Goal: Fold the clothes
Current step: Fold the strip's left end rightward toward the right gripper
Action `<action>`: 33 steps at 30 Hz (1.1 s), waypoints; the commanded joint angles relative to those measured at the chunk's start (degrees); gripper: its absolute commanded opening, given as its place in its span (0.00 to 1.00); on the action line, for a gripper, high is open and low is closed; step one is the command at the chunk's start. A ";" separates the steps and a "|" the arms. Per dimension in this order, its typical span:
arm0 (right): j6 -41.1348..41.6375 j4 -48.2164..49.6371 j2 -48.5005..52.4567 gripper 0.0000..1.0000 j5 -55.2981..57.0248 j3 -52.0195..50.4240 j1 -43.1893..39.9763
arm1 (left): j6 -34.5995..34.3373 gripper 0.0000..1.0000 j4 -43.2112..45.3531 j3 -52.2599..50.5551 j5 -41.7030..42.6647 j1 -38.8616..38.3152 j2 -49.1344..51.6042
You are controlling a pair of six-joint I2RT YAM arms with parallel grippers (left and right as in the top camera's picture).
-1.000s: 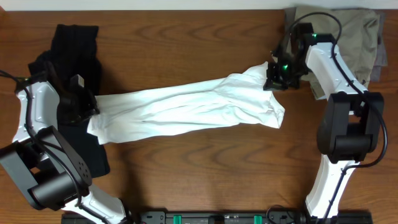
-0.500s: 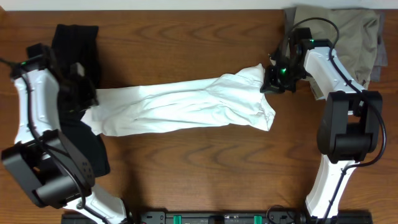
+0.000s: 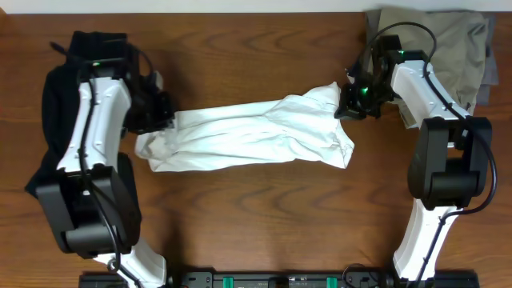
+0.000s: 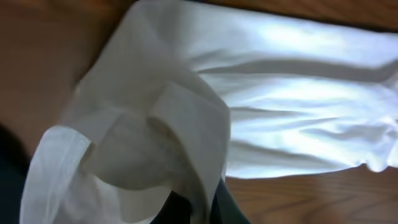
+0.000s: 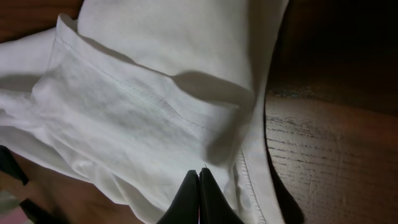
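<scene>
The white T-shirt (image 3: 256, 136) lies bunched in a long band across the wooden table, held at both ends. My left gripper (image 3: 160, 120) is shut on its left end; in the left wrist view the fabric (image 4: 280, 93) folds over and passes between my dark fingers (image 4: 227, 208). My right gripper (image 3: 350, 106) is shut on the shirt's right end, and in the right wrist view its tips (image 5: 199, 186) pinch the white cloth (image 5: 155, 93) near a stitched hem. The black garment (image 3: 52, 96) lies at the far left, partly under my left arm.
An olive-grey garment (image 3: 448, 40) lies in the back right corner behind my right arm. Bare wood table (image 3: 256, 48) shows behind and in front of the shirt. The arm bases stand at the front left and front right.
My left gripper has moved back and to the right with the shirt's left end, so the shirt is shorter and more bunched. My right gripper has barely moved.
</scene>
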 commanded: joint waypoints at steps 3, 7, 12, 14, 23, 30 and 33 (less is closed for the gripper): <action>0.44 0.09 -0.83 0.02 -1.07 -0.09 0.11 | -5.66 0.06 2.25 1.03 -0.42 -4.96 -0.81; 0.42 0.04 -0.83 0.02 -1.05 -0.09 0.11 | -7.13 0.06 4.00 1.03 -0.44 -7.74 -0.81; 0.42 0.04 -0.83 0.02 -1.05 -0.09 0.11 | -8.87 0.06 6.51 1.03 -0.42 -10.64 -0.68; 0.42 0.04 -0.83 0.02 -1.05 -0.09 0.11 | -9.51 0.06 7.48 1.03 -0.39 -11.89 -0.68; 0.00 -0.17 -0.83 0.03 -0.90 -0.09 0.11 | -11.61 0.06 10.38 1.03 -0.42 -17.09 -0.20; -0.44 -0.37 -0.83 0.03 -0.85 -0.09 0.11 | -12.87 0.05 12.17 1.03 0.04 -19.87 1.75; -0.63 -0.50 -0.83 0.03 -0.83 -0.09 0.11 | -13.33 0.06 13.57 1.03 0.04 -21.07 2.34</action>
